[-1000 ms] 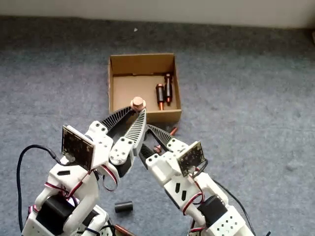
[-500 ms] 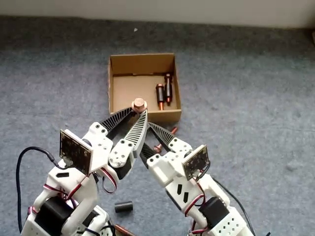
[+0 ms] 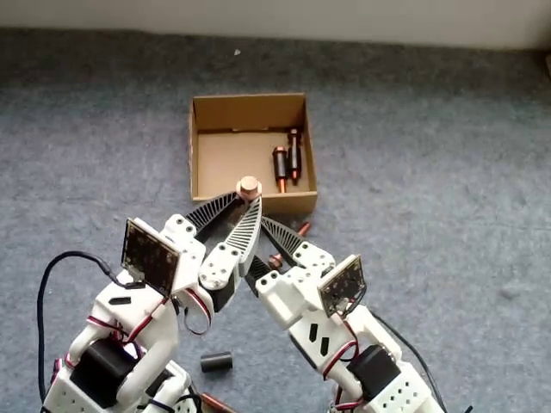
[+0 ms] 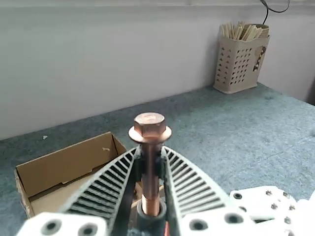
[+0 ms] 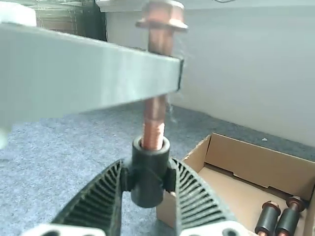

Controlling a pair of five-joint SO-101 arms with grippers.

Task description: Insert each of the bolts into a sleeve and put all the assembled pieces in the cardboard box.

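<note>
left pincer (image 4: 149, 158) is clamped on an upright bolt (image 4: 149, 132) whose tip sits in the black sleeve (image 5: 147, 191) the right pincer (image 5: 147, 173) grips, so that one looks mid-assembly, with two finished pieces (image 3: 281, 162) already in the cardboard box (image 3: 200, 138) and a spare sleeve (image 3: 217, 362) loose on the counter (image 3: 448, 172).

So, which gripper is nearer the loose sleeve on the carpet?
Right. The right gripper, holding another sleeve, sits low beyond the loose sleeve; the left gripper grips the bolt higher, farther off.

Soft, even, fairly bright light; faint shadow along inner walls of cardboard box (image 3: 194, 146).
</note>
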